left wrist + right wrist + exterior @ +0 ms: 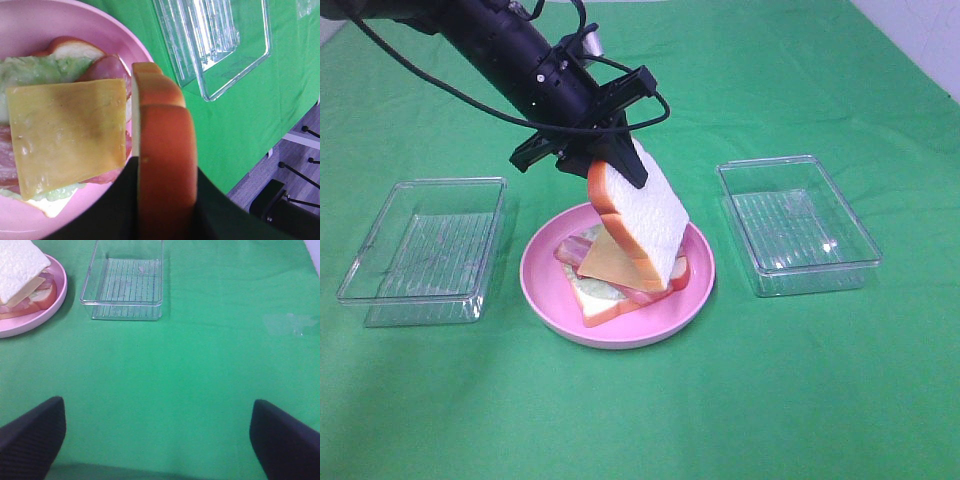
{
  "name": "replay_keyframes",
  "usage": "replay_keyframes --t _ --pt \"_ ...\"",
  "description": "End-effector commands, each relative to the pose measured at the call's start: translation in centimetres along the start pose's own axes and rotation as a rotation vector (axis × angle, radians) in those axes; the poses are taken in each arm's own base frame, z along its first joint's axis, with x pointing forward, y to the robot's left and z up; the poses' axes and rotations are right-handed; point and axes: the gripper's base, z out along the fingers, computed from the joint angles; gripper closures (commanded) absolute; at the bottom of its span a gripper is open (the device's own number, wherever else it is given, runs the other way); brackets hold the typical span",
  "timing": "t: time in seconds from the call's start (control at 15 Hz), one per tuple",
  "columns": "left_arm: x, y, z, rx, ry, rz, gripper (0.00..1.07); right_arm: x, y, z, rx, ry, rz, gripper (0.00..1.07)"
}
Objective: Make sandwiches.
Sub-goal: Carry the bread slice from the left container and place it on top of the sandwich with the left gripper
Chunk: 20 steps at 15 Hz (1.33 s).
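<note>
- The sandwiches' stack point(620, 290) sits on the round pink plate point(545, 290) in the middle of the green cloth point(640, 420): bottom bread slice, lettuce point(30, 72), bacon point(107, 67), and the yellow cheese slice point(67, 132) on top.
- The left gripper point(620, 160) clamps the top bread slice point(640, 220) by its crust edge, holding it tilted above the cheese, its lower edge near the stack.
- The right gripper point(157, 432) hangs over bare cloth, jaws spread wide, gripping nothing.
- A clear plastic tray point(420, 250) lies left of the plate, another tray point(795, 225) to its right.
</note>
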Motion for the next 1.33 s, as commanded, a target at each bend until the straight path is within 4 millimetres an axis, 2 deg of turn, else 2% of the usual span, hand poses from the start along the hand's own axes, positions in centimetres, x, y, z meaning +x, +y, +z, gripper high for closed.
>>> replay_keyframes --t 0.07,0.33,0.53,0.6,0.67,0.73,0.8,0.87,0.93,1.07,1.13,1.2,1.33 --pt "0.1 0.2 0.5 -0.005 0.015 -0.03 0.98 0.3 0.0 -0.3 0.0 -0.034 0.0 0.12" --pt "0.2 1.3 2.0 -0.015 0.065 -0.068 0.98 0.3 0.0 -0.3 0.0 -0.034 0.0 0.12" --pt "0.1 2.0 2.1 -0.077 0.061 -0.038 0.98 0.3 0.0 -0.3 0.0 -0.034 0.0 0.12" --pt "0.1 2.4 2.1 -0.115 0.059 -0.023 0.94 0.3 0.0 -0.3 0.0 -0.034 0.0 0.12" --pt "0.1 2.7 2.1 -0.148 0.056 -0.014 0.82 0.3 0.0 -0.3 0.0 -0.034 0.0 0.12" --pt "0.1 2.8 2.0 -0.166 0.055 -0.003 0.63 0.3 0.0 -0.3 0.0 -0.034 0.0 0.12" --pt "0.0 2.9 2.0 -0.175 0.049 0.003 0.38 0.3 0.0 -0.3 0.0 -0.034 0.0 0.12" --pt "0.0 2.9 2.0 -0.176 0.046 0.003 0.25 0.3 0.0 -0.3 0.0 -0.034 0.0 0.12" --pt "-0.1 2.9 2.0 -0.175 0.036 0.008 0.06 0.3 0.0 -0.3 0.0 -0.034 0.0 0.12" --pt "-0.1 2.6 1.3 -0.195 0.019 0.03 0.05 0.3 0.0 -0.3 0.0 -0.034 0.0 0.12" --pt "-0.2 2.0 -0.4 -0.262 -0.009 0.072 0.05 0.3 0.0 -0.3 0.0 -0.034 0.0 0.12" --pt "-0.3 1.8 -1.1 -0.284 -0.017 0.081 0.05 0.3 0.0 -0.3 0.0 -0.034 0.0 0.12" --pt "-0.7 0.5 -3.7 -0.365 -0.027 0.113 0.05 0.3 0.0 -0.3 0.0 -0.034 0.0 0.12"
